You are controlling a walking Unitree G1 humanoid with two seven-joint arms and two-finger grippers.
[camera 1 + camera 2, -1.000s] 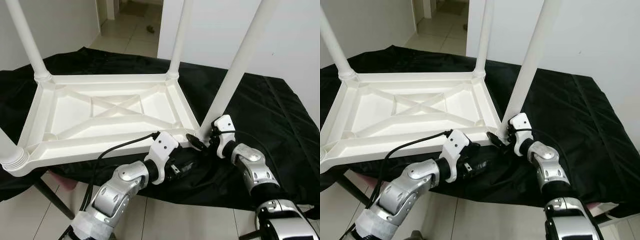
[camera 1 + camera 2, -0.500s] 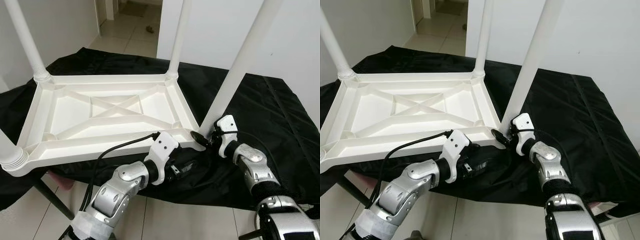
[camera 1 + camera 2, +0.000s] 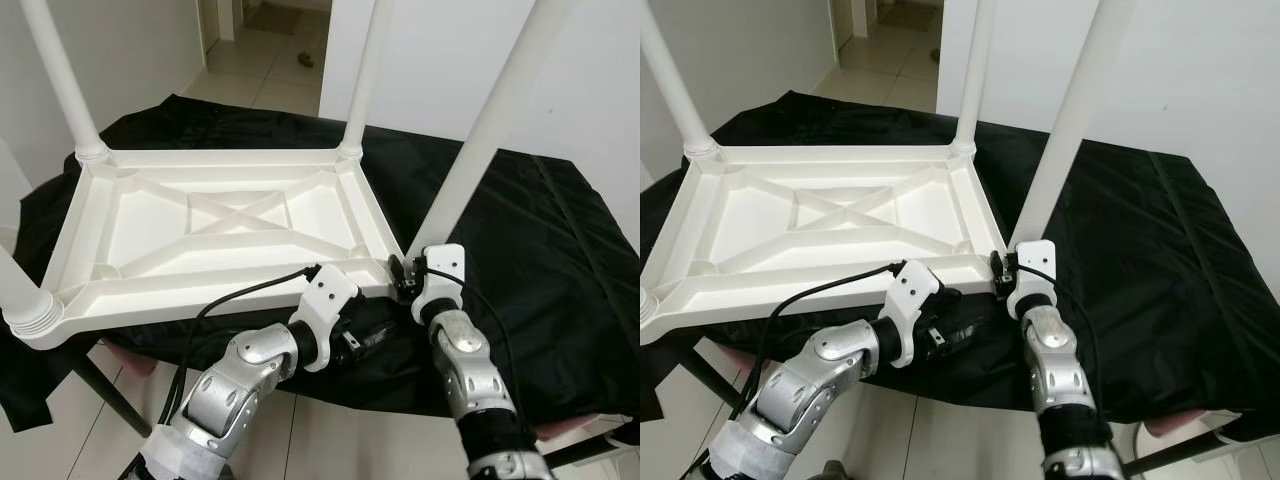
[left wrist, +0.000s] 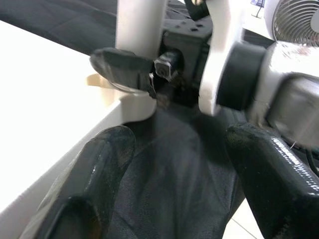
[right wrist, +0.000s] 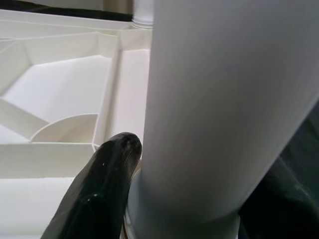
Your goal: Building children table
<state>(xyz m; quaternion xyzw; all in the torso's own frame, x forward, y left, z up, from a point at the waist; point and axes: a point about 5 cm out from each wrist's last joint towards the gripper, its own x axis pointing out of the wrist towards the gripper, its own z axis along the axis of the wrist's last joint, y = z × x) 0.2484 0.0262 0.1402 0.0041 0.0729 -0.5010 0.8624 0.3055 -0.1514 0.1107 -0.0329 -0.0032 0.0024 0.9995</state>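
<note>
The white children's table (image 3: 215, 225) lies upside down on a black cloth (image 3: 530, 230), and the step in hand looks like seating the near-right leg (image 3: 470, 160) in its corner socket; next it likely needs turning or pressing home. The right gripper (image 3: 402, 277), forearm raised, clamps that leg's base between its fingers (image 5: 107, 164). The left gripper (image 4: 164, 164), arm bent beneath the near rim, hangs open and empty beside the same corner.

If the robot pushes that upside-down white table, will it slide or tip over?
The upside-down table would probably slide, not tip: it lies flat on its top. It looks like thin ribbed plastic, so likely light. The black cloth beneath may bunch up and drag. The right gripper closes around the near leg, which could lever the corner up if pushed high.
</note>
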